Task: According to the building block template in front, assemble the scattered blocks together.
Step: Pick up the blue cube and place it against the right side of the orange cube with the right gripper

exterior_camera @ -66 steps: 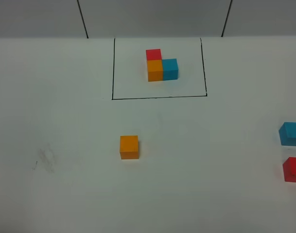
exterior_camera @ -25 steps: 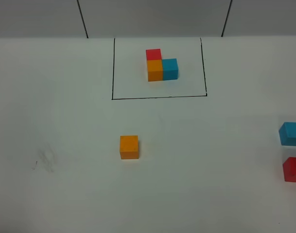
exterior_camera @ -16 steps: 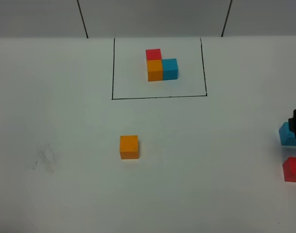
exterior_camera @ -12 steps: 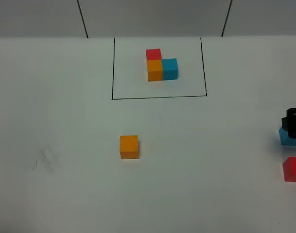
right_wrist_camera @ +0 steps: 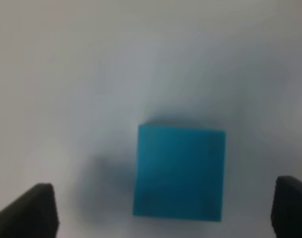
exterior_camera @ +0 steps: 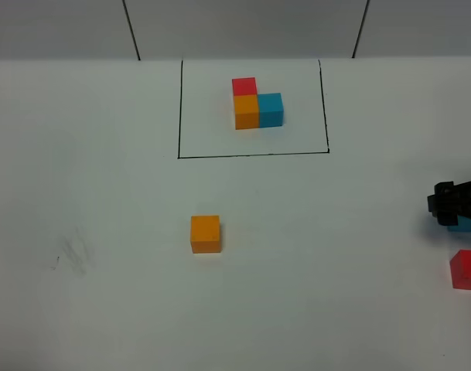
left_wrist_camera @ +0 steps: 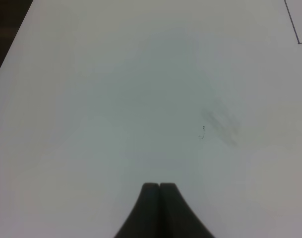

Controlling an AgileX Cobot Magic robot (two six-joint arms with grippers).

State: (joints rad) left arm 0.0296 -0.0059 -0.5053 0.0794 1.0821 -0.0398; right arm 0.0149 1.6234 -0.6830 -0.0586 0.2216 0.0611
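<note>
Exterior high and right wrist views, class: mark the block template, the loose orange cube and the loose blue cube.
Block template (exterior_camera: 247,113), exterior high view, its orange cube.
Loose orange cube (exterior_camera: 205,231), exterior high view, top face.
Loose blue cube (right_wrist_camera: 179,171), right wrist view, top face.

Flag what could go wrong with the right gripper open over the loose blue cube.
1. The right gripper has its jaws open either side of the blue cube, but the wrist view is blurred, so squareness is hard to judge. Closing askew could twist or push the cube.
2. The red cube lies close by and might get knocked.
3. In the high view the gripper hides most of the blue cube, so a slip could go unseen.
</note>
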